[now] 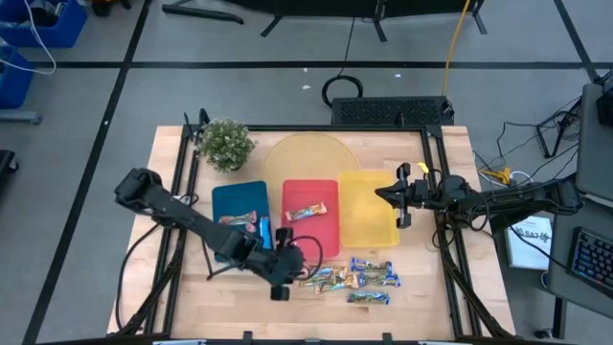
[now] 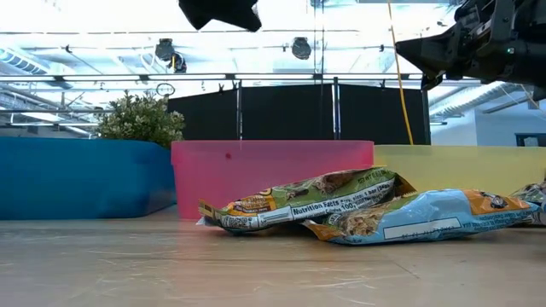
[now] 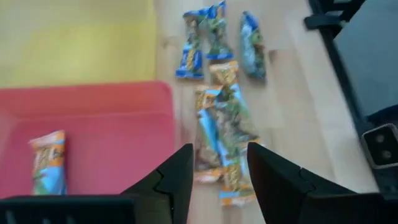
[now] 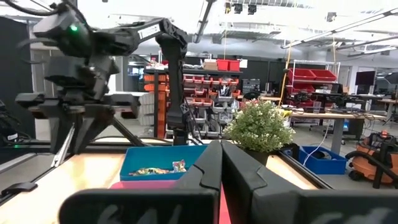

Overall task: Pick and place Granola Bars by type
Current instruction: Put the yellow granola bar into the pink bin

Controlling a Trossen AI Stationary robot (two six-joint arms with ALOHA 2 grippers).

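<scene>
Several granola bars [image 1: 350,278] lie loose on the wood near the table's near edge, in front of the red tray [image 1: 311,230] and the yellow tray [image 1: 369,220]. In the low view a greenish bar [image 2: 307,205] lies partly over a blue one [image 2: 426,217]. One orange bar [image 3: 48,162] lies in the red tray, and a few more bars [image 1: 244,220] lie in the blue tray [image 1: 239,196]. My left gripper [image 3: 219,152] hangs open above the left end of the pile, touching nothing. My right gripper [image 4: 221,149] is shut and held above the yellow tray's right side [image 1: 383,195].
A small potted plant [image 1: 226,144] stands at the far left corner of the table. A round pale disc [image 1: 311,153] lies behind the trays. Dark rails [image 1: 441,211] run along the table's sides. Bare wood shows along the near edge [image 1: 230,307].
</scene>
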